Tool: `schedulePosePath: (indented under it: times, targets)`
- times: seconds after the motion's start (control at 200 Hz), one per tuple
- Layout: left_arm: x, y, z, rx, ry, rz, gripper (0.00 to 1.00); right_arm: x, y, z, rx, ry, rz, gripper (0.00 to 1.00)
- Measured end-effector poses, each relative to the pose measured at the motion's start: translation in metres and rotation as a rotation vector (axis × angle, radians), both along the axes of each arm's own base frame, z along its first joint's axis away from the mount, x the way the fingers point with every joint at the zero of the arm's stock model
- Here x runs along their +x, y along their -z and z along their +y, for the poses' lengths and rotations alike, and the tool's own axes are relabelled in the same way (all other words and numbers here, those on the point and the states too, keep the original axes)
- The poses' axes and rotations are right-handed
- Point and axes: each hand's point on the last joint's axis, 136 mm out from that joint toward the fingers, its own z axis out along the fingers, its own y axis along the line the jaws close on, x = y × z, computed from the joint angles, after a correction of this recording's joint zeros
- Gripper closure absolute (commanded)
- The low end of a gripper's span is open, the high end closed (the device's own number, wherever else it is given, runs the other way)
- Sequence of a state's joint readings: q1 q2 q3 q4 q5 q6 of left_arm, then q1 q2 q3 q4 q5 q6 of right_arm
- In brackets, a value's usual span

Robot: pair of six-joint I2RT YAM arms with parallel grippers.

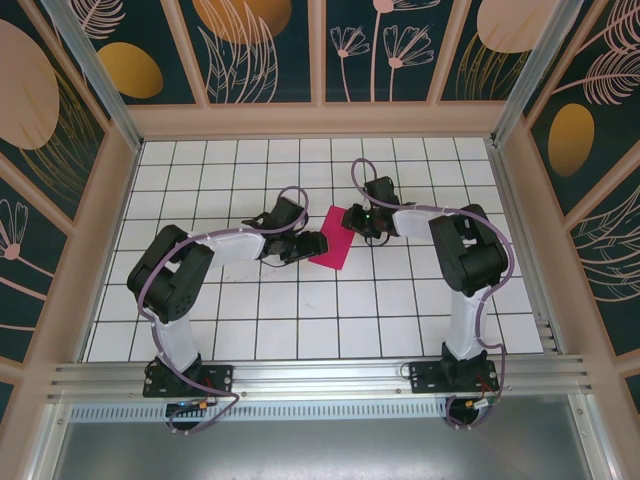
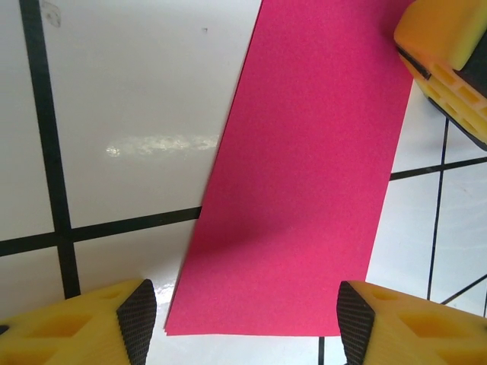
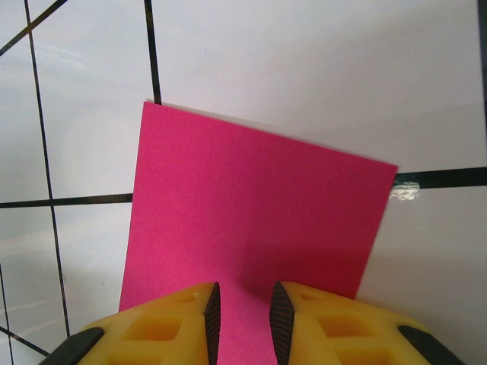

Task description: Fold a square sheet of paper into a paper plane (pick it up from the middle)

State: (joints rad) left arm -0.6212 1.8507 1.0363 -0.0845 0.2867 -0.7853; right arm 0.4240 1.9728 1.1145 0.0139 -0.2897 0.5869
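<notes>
The magenta-pink sheet of paper (image 1: 333, 238) lies flat on the gridded table as a narrow rectangle, with stacked layers showing at its near corner (image 2: 171, 328). My left gripper (image 1: 312, 246) is at its left end, open wide, one finger on each side of the short edge (image 2: 246, 319). My right gripper (image 1: 352, 220) hovers over the opposite end of the paper (image 3: 251, 205). Its fingers stand a narrow gap apart (image 3: 242, 315), with the paper lying under them. One yellow right finger (image 2: 449, 53) shows in the left wrist view.
The white table with black grid lines (image 1: 300, 300) is walled by wooden frames and patterned panels (image 1: 320, 50). An aluminium rail (image 1: 320, 375) runs along the near edge by the arm bases.
</notes>
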Motion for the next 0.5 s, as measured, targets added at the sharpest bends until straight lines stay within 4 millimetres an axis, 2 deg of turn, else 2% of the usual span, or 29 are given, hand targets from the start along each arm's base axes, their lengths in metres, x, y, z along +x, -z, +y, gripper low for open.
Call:
schedulePosePath:
  times: [0.5]
  targets:
    - [-0.0034, 0.0017, -0.0053, 0.008, 0.032, 0.013, 0.35, 0.0002, 0.0011, -0.0019, 0.017, 0.006, 0.002, 0.73]
